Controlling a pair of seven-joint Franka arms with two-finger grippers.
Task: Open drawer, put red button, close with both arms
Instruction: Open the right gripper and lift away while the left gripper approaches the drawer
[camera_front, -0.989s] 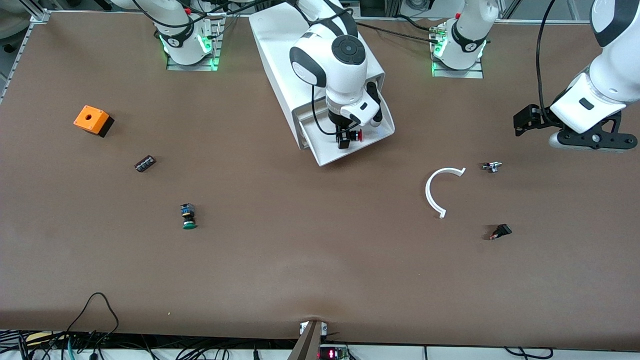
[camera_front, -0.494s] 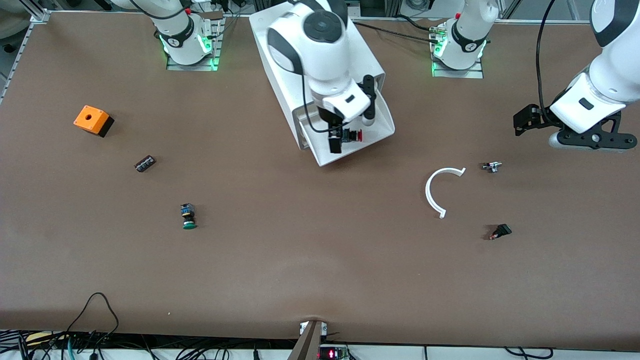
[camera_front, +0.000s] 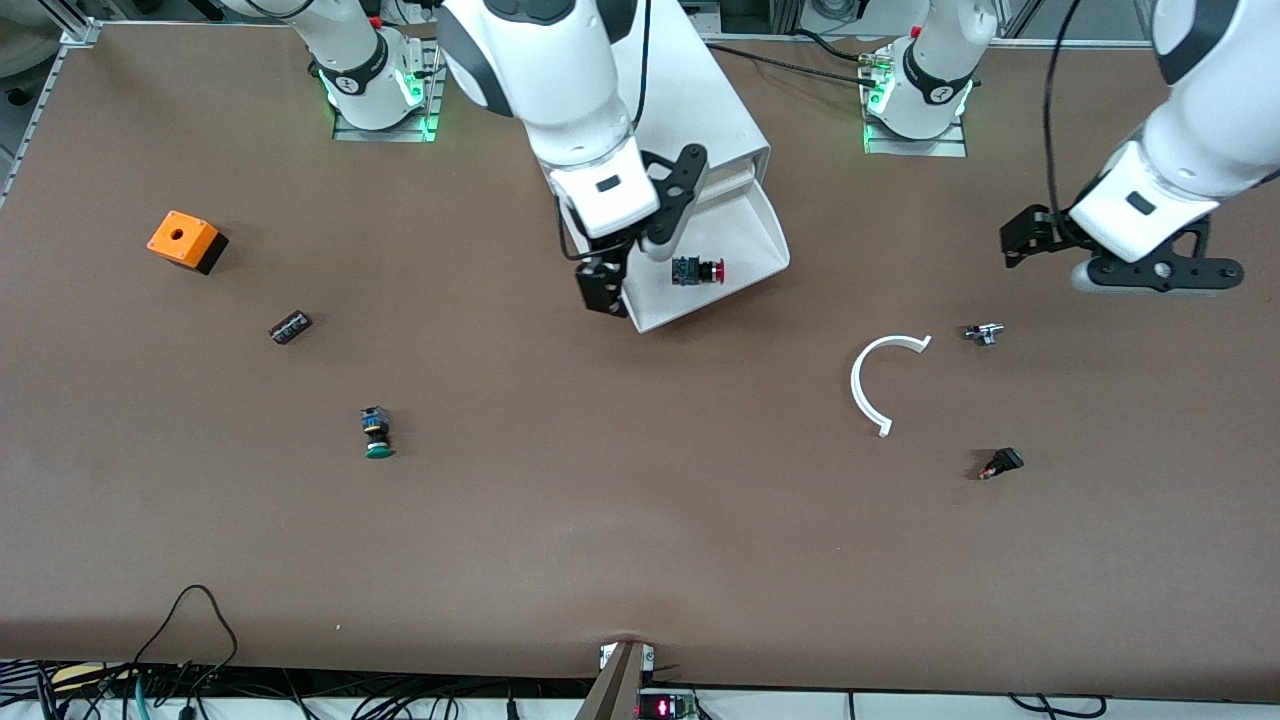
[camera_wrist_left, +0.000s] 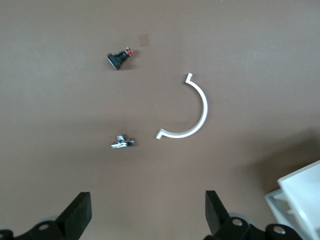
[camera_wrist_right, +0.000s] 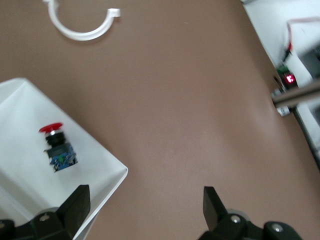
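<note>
The drawer (camera_front: 748, 236) stands pulled out of the white cabinet (camera_front: 700, 100). The red button (camera_front: 698, 271) lies on its side in the drawer, free of any gripper. My right gripper (camera_front: 603, 288) is open and empty, over the drawer's corner toward the right arm's end. In the right wrist view the gripper (camera_wrist_right: 144, 212) is wide open, with the red button (camera_wrist_right: 56, 148) on the drawer's white floor (camera_wrist_right: 22, 115). My left gripper (camera_front: 1028, 240) hangs open and empty in the air toward the left arm's end of the table. It shows open in the left wrist view (camera_wrist_left: 147, 217).
A white arc piece (camera_front: 866, 385), a small metal part (camera_front: 984, 333) and a small black switch (camera_front: 1001, 463) lie toward the left arm's end. An orange box (camera_front: 183, 240), a small black part (camera_front: 290, 327) and a green-capped button (camera_front: 377, 434) lie toward the right arm's end.
My right gripper has let go of the red button, risen and moved off toward the right arm's end. The button now lies in the drawer. The left arm has shifted slightly toward the cabinet.
</note>
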